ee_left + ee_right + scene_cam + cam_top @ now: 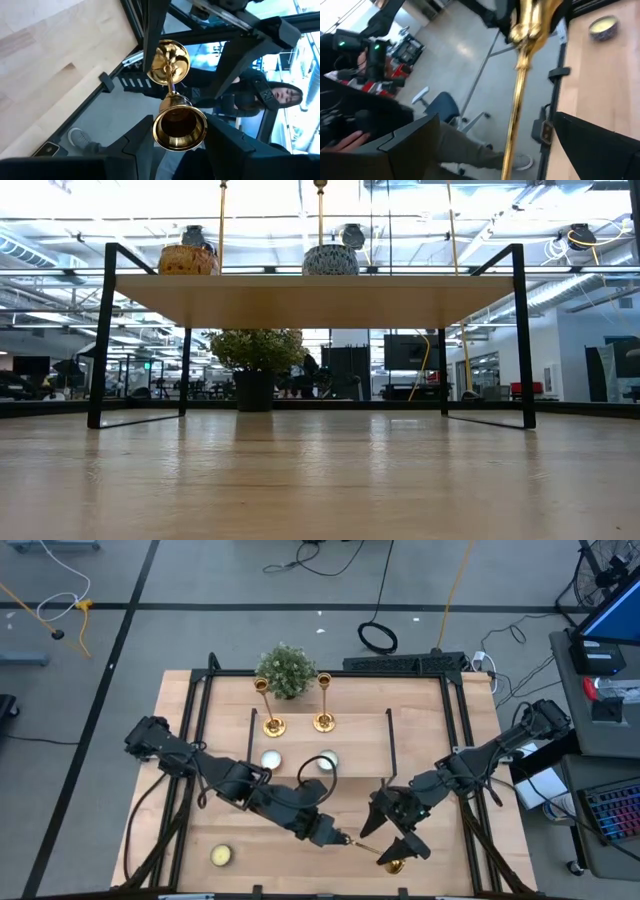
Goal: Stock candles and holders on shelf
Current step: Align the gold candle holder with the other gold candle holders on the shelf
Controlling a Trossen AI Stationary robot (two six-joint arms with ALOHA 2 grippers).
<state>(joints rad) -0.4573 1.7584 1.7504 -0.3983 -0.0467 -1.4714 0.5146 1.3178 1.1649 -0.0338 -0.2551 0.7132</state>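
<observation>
My left gripper (pixel 340 837) is shut on a gold holder (pixel 365 848) above the table's near middle. The holder's base (pixel 167 62) points away from that gripper. My right gripper (pixel 510 145) is open, its fingers standing on either side of the holder's stem (pixel 517 100) without touching it. Two more holders (pixel 272 725) (pixel 323 722) stand upright on the shelf (pixel 315 295), with two candles (pixel 271 761) (pixel 327 762) resting in front of them. A yellowish candle (pixel 222 855) sits on the table at the near left. Neither gripper shows in the low view. My left gripper pinches the holder's cup top (pixel 175 127) between its two fingers (pixel 225 145), one on each side of the cup. It comes from the table's left, slanting slightly down. The holder lies almost level and sticks out past the fingers, lifted clear of the table.
A green bushy plant (pixel 287 668) stands behind the shelf at the table's far edge. Black frame rails (pixel 195 720) run along the table's sides. A seated person (pixel 280 95) shows beyond the table's near edge.
</observation>
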